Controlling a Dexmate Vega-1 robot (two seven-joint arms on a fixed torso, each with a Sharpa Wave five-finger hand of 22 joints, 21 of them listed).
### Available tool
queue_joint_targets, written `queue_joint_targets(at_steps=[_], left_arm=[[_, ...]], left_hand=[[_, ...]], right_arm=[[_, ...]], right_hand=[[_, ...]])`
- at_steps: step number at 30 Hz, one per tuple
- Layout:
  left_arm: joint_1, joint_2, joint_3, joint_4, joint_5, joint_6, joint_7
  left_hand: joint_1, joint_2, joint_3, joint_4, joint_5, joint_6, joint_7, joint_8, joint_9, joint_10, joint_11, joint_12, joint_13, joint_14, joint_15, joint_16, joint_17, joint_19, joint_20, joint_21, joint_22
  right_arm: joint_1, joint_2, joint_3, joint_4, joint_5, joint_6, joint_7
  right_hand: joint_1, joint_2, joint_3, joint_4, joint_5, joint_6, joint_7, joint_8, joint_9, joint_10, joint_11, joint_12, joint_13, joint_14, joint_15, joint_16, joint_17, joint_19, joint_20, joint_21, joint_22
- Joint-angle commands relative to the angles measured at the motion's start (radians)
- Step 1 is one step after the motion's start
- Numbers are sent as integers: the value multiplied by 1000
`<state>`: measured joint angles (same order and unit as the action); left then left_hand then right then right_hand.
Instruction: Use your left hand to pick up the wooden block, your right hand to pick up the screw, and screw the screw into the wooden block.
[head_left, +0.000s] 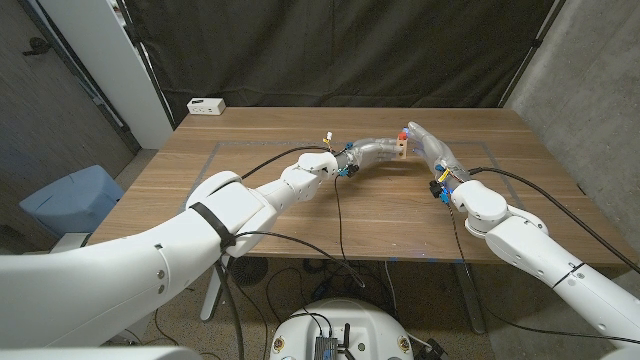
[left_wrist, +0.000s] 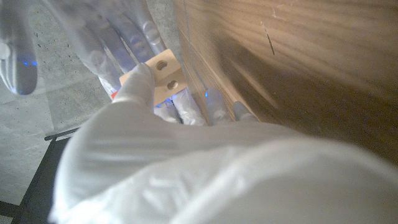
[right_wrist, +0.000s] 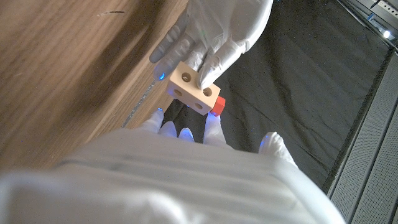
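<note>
While the wooden block (right_wrist: 194, 89) is being pinched between the fingers (right_wrist: 214, 53) of the left hand (head_left: 372, 152), it is being held up off the worktop (head_left: 300, 215), above its far middle, with four of its holes being shown to the right wrist view. A red piece, judged to be the head of the screw (right_wrist: 216, 105), is being seen just beside the block on its far side, where the fingers (right_wrist: 186, 132) of the right hand (head_left: 432, 150) are being held open close to it; the screw is not being gripped by that hand. Trouble is being risked chiefly at this meeting point: if the screw is being started at a tilt to the hole, the thread is likely to bind or skip, and a twist against a bound thread is likely to turn the block within the left hand's light pinch. A small grip on a smooth-faced block is being judged as easily lost, so a push along the screw's axis could send the block out of the fingers and down onto the worktop. Both hands are being held very close together, so the fingers of one could also be knocked by the other during turning.
</note>
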<state>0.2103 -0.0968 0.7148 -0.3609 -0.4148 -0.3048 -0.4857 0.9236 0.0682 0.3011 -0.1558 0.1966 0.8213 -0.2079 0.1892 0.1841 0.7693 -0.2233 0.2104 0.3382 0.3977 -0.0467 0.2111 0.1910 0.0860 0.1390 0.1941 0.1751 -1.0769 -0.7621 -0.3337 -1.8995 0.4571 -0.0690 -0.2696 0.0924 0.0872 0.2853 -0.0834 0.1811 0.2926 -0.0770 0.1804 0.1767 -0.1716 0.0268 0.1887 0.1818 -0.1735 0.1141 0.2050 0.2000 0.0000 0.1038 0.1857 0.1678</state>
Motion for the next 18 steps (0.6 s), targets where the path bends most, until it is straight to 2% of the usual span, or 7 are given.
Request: queue_joint_targets(at_steps=[1,18], left_arm=[[-6,-3,4,2,2,15,12],[-13,-7,9,4,3,38,33]], left_hand=[[-4,6,5,3,8,21,6,9,5,5,4,7,2,3,-56,4,3,-3,3,5,4],[-3,5,5,3,8,22,7,9,5,5,4,7,2,3,-56,4,2,-3,3,5,4]], right_arm=[[-8,-3,3,-13,-2,-3,-1],[-24,-8,7,-30,-1,-8,-3]], right_hand=[[-4,-4,9,-1,5,5,-1,3,2,-23,6,4,2,-77,5,0,3,6,1,6,3],[-4,-4,10,-1,5,6,-1,4,2,-23,7,4,2,-77,5,0,3,8,1,6,3]])
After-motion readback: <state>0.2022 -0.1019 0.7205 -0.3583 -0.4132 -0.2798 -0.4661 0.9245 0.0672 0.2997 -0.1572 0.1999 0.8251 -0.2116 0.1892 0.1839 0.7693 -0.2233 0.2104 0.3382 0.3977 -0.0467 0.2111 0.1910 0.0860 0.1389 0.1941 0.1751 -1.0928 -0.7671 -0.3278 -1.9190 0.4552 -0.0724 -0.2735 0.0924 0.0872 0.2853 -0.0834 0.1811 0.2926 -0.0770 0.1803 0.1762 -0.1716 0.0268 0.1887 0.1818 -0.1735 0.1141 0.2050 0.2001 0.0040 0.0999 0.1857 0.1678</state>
